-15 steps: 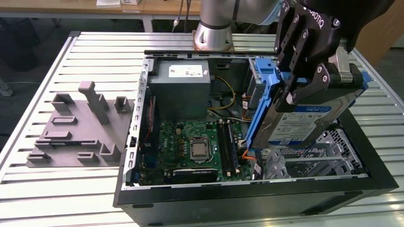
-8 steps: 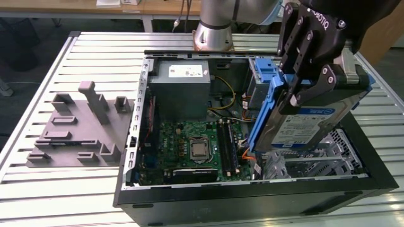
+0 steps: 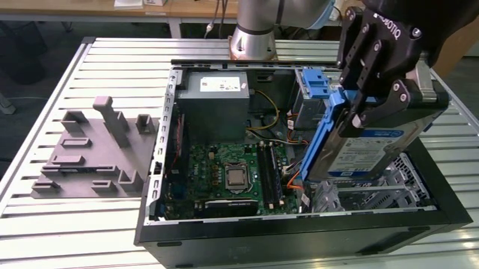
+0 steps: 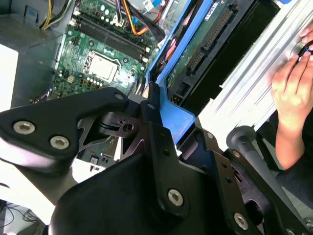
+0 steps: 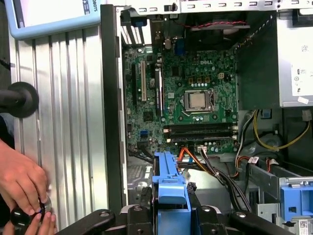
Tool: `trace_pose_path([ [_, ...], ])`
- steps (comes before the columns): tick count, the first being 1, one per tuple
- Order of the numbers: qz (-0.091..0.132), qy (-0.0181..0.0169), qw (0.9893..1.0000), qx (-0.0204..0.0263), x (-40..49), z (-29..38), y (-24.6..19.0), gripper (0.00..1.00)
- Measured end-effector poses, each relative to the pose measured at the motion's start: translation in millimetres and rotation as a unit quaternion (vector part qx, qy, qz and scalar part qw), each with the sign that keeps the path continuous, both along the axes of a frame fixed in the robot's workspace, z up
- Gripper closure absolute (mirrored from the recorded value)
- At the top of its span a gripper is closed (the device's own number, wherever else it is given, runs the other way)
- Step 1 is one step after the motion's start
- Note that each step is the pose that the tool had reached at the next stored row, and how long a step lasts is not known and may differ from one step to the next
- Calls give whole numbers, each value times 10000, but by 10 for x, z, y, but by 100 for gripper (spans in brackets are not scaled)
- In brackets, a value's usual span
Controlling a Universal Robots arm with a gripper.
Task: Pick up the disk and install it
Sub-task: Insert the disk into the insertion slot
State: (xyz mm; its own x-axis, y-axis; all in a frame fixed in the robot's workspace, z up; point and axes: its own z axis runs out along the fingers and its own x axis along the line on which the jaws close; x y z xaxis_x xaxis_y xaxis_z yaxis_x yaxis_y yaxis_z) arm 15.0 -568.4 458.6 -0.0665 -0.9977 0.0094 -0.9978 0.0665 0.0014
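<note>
The disk (image 3: 371,148), a silver drive with a white-and-blue label in a blue carrier bracket (image 3: 322,140), hangs on edge above the open computer case (image 3: 299,232), over the side at the exterior view's right. My gripper (image 3: 389,119) is shut on it, black fingers (image 3: 364,84) clamping its upper part. In the second wrist view the disk's circuit-board face (image 4: 215,44) and blue bracket (image 4: 176,115) run out from my gripper (image 4: 161,125). The first wrist view shows the blue bracket's end (image 5: 168,183) just beyond the gripper (image 5: 171,220), above the case's cables.
Inside the case lie the green motherboard (image 3: 232,168), the grey power supply box (image 3: 217,95) and a blue drive-bay latch (image 3: 314,84). A grey fixture (image 3: 97,151) sits on the slatted table at the exterior view's left. A person's hand (image 5: 22,181) rests beside the case.
</note>
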Motion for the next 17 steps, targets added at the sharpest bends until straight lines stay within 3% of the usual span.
trace_pose_path([
  [4,0,4,10000,0,96,-8,4,64],
  [10,0,5,10000,-1,125,-12,6,64],
  [17,0,6,10000,0,219,-21,6,64],
])
